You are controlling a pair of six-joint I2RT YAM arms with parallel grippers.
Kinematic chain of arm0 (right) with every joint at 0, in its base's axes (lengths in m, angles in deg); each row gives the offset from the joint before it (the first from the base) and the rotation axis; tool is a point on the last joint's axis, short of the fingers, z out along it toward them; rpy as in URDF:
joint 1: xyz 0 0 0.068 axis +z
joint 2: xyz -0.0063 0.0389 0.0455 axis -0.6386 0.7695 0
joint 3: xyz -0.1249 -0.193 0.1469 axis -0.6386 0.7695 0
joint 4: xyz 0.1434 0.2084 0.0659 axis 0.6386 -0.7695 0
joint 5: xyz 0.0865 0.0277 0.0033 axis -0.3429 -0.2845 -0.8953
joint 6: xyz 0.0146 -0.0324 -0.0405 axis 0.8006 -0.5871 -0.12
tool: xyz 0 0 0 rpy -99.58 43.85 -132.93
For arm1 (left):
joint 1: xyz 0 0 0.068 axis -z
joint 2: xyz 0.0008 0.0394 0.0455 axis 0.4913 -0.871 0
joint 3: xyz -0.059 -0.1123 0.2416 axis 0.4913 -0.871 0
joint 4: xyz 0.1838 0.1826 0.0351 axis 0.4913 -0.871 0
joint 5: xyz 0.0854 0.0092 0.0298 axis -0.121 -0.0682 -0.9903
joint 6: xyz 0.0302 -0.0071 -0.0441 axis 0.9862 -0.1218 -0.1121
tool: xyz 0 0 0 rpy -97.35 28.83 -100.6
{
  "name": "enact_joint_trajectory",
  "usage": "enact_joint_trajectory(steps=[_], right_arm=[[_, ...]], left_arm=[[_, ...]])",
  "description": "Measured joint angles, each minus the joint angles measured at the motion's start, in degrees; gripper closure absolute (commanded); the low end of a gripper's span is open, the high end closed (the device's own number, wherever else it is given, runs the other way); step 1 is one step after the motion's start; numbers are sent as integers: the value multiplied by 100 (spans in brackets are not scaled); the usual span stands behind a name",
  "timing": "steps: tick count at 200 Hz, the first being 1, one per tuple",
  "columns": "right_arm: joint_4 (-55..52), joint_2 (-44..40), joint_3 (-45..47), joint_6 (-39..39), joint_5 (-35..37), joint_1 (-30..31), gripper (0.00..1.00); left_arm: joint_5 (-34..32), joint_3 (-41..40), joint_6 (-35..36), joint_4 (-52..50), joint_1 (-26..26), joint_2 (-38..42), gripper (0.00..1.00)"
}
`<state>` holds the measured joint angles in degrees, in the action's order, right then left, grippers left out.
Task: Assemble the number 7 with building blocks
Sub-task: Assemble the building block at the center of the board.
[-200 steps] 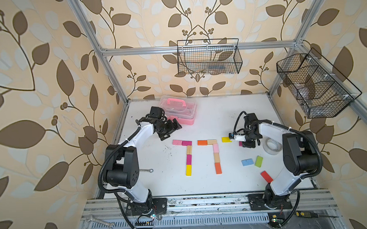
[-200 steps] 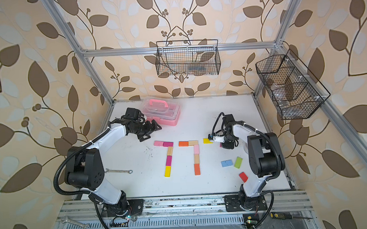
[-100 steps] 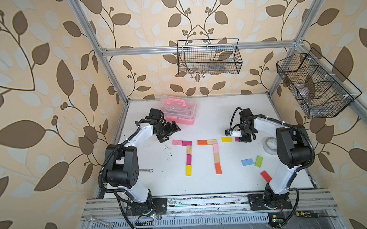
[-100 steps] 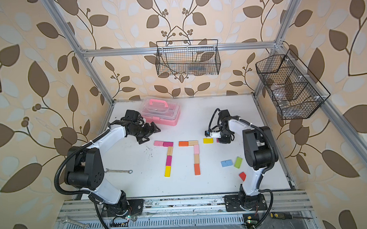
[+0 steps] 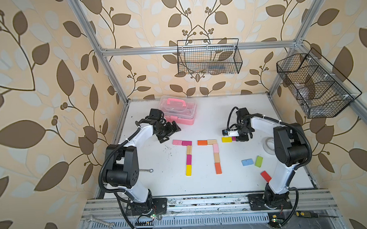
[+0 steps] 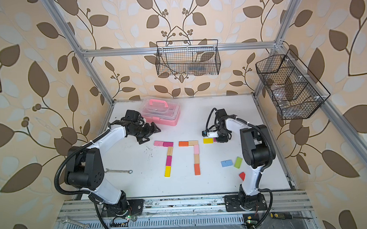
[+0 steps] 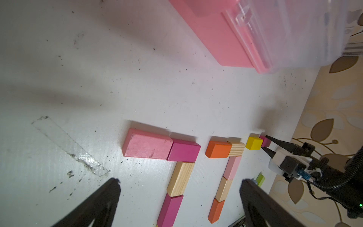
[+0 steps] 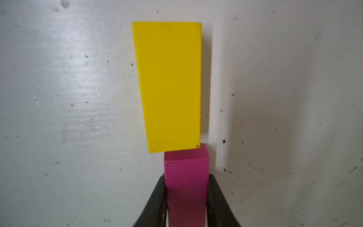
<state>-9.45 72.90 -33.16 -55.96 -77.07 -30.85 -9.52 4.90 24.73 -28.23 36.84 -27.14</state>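
Two five-block number 7 figures lie mid-table, one topped by a pink block (image 5: 177,142) and one by an orange block (image 5: 202,142). To their right lies a yellow block (image 5: 226,139) (image 8: 169,86). My right gripper (image 5: 238,138) (image 8: 186,177) is shut on a magenta block (image 8: 185,167), low over the table. That block's end meets the yellow block's end, offset toward one edge. My left gripper (image 5: 168,134) (image 7: 180,186) stands open and holds nothing, between the pink case and the left figure. Blue (image 5: 247,162), green (image 5: 258,161) and red (image 5: 265,176) building blocks lie loose at the right.
A pink clear-lidded case (image 5: 178,110) stands at the back left, close to my left wrist. A tape roll (image 5: 268,145) lies by the right arm. A small wrench (image 5: 145,170) lies near the left arm's base. Wire baskets (image 5: 208,57) hang on the walls.
My right arm has drawn in and its gripper has shifted slightly left with the magenta block, up to the yellow block's end. The left arm has barely moved.
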Motion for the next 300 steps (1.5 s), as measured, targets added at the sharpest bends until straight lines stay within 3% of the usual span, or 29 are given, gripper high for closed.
enact_joint_trajectory(steps=[272,283,288,295,300], right_arm=[[181,-74,162,109,-96,153,75],[201,-87,177,109,-96,153,70],[210,-90,188,120,-98,153,63],[221,-92,197,146,-107,153,44],[223,-94,197,188,-125,153,24]], left_arm=[[42,-9,2,-24,-79,0,2],[42,-11,2,-24,-79,0,2],[42,-11,2,-24,-79,0,2],[42,-15,2,-22,-79,0,2],[42,-24,2,-17,-79,0,2]])
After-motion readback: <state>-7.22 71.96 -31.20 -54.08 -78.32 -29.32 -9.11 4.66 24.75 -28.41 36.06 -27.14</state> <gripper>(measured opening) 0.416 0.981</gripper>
